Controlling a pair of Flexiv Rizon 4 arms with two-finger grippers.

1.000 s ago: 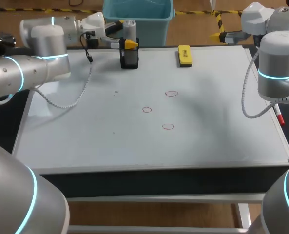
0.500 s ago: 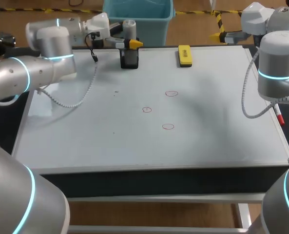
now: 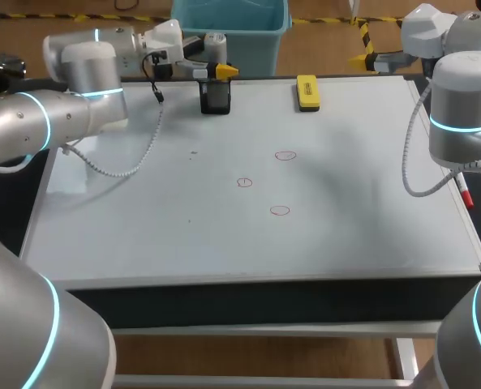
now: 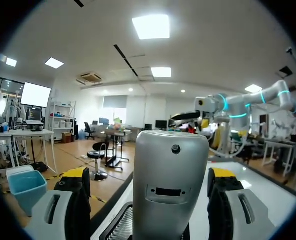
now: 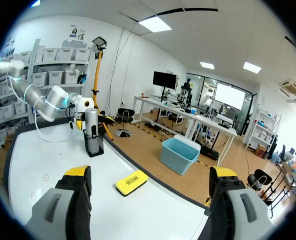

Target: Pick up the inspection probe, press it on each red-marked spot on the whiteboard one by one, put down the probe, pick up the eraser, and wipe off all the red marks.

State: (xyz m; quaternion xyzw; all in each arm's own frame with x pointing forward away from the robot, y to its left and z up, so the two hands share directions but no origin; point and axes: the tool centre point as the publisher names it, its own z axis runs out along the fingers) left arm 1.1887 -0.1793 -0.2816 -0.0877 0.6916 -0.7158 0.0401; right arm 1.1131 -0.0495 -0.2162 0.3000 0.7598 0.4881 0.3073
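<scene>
— Left gripper (image 3: 211, 61) in the head view: where does it sit?
— At the far edge of the whiteboard (image 3: 143, 227), level with the upper part of the probe (image 3: 215, 47). The probe stands upright in a black holder (image 3: 216, 99), and one yellow tip shows just beside it. From up here I cannot tell whether the fingers touch it.
— And the rest of the board?
— The yellow eraser (image 3: 307, 91) lies flat near the far edge, well to the right of the holder. Three red marks (image 3: 280, 211) sit near the middle. The right gripper (image 3: 368, 58) hangs past the far right corner, well apart from all of them.
— Left wrist view?
— The silver probe (image 4: 170, 185) fills most of the space between the left gripper's (image 4: 148, 173) fingers (image 4: 78, 200). A gap shows between one finger and the probe, so they stand apart and are not clamped on it.
— Right wrist view?
— The right gripper (image 5: 150, 175) has its fingers spread wide with nothing between them. The eraser (image 5: 131, 182) lies ahead of it on the board. Beyond that the probe (image 5: 91, 122) stands in its holder (image 5: 94, 146), with the left arm (image 5: 48, 102) beside it.
</scene>
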